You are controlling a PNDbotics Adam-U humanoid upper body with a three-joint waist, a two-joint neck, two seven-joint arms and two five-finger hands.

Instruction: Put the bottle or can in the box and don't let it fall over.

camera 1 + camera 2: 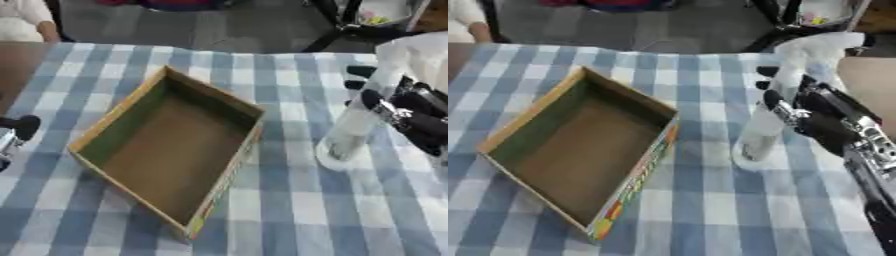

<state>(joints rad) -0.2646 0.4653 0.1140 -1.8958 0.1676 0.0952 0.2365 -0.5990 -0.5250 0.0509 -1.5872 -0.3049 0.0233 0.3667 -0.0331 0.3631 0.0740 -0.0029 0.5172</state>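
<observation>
At far left, the left hand (pixel 17 131) shows only partly at the frame's edge, a dark rounded tip and a silver part; whether its fingers are open or curled cannot be told. Right of it, well apart, the box (pixel 171 150) lies open and empty on the checked cloth (pixel 297 210), set askew with one corner pointing away from the robot. Between the box and the right fingers the cloth is bare. Farther right, the clear bottle (pixel 765 127) stands tilted, its top leaning right toward the palm and its base resting on the cloth beside the box, outside it. Open around the bottle's upper half are the fingers (pixel 776 97) of the right hand (pixel 824 122), dark tips sticking out past its left side. The bottle's top is pale and blurred above the fingers.
</observation>
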